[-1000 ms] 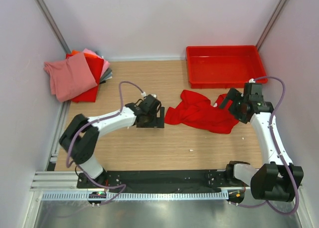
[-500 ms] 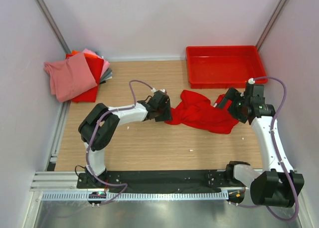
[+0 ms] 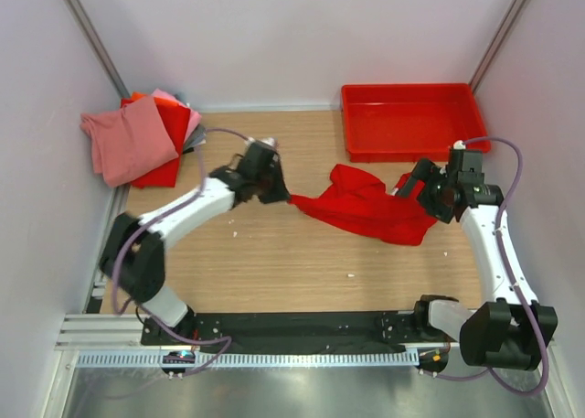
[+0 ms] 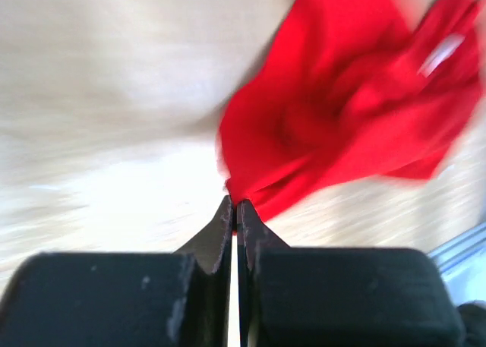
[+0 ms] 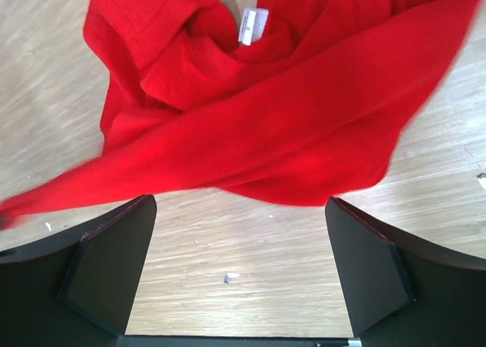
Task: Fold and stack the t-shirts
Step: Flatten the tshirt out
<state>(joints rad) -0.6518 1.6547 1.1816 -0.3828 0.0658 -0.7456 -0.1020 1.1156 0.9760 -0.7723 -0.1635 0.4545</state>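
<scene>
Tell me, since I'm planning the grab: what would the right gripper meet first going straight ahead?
Most likely the loose red t-shirt, lying just beyond the open fingers of the right gripper; depth is hard to judge.

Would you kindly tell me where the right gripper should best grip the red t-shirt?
Probably the bunched end of the red t-shirt nearest the open right gripper, from above. The left gripper is shut on the opposite tip, stretched to a point, so holding this end should spread the cloth.
</scene>
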